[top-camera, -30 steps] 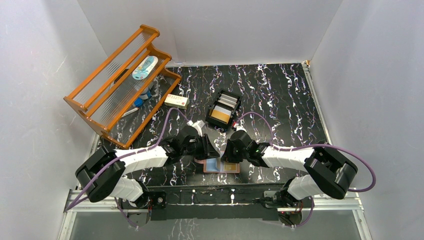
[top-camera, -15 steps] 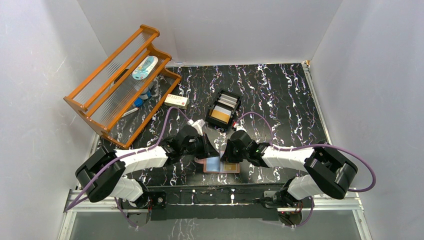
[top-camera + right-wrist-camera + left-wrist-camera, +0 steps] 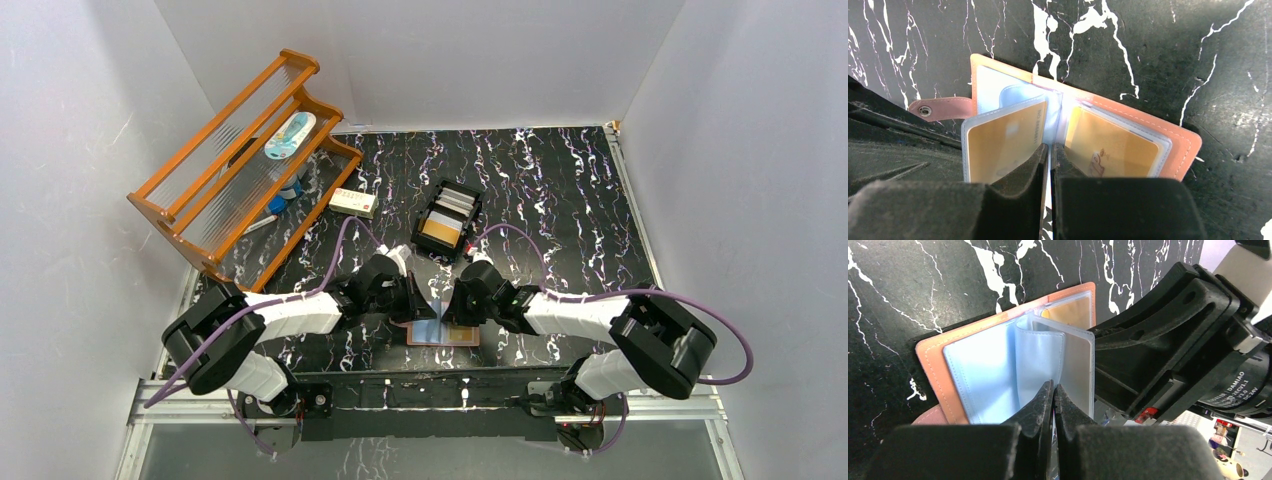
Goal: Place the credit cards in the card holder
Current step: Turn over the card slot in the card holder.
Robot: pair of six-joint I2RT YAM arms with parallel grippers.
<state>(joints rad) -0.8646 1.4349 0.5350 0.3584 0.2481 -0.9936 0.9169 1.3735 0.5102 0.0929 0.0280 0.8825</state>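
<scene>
Black bench point(image 3: 570, 200) veined white, boxed in by white walls point(image 3: 480, 50). The holder point(image 3: 445, 335) lies open beneath both grippers. The left gripper point(image 3: 1054, 388) and right gripper point(image 3: 1050, 148) each pinch one of its clear sleeves point(image 3: 1040, 352). Gold cards point(image 3: 1003, 142) flank the right gripper.

The left gripper point(image 3: 424, 308) and right gripper point(image 3: 453, 310) meet over the open card holder point(image 3: 447, 336) near the counter's point(image 3: 570, 200) front edge.
</scene>
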